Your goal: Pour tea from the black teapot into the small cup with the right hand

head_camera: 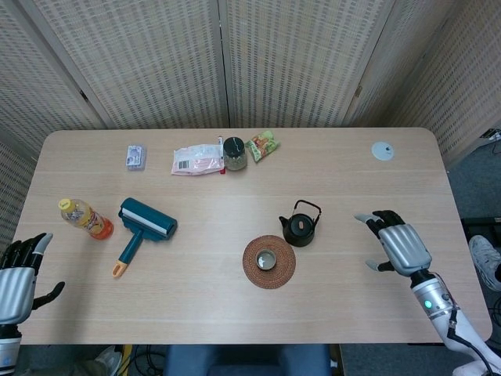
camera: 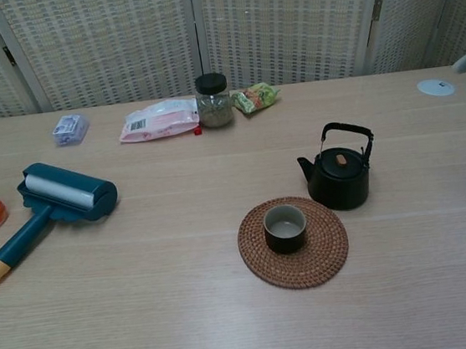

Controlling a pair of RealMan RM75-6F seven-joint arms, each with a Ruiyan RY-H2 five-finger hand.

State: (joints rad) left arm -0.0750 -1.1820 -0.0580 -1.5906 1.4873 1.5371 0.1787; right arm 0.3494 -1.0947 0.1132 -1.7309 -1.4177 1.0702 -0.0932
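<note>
Nothing is held yet: the right hand (head_camera: 399, 246) hangs over the table's (head_camera: 235, 313) right part, fingers spread and empty, well apart from the black teapot (head_camera: 300, 225) near the middle. The teapot's raised handle should be hooked squarely, with its spout toward the small cup (head_camera: 267, 259) on the woven coaster (head_camera: 282, 274) just beside. The left hand (head_camera: 16, 274) is open past the table's left edge.

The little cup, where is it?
In the head view the small cup sits on the round woven coaster, just in front of the black teapot, mid-table.
</note>
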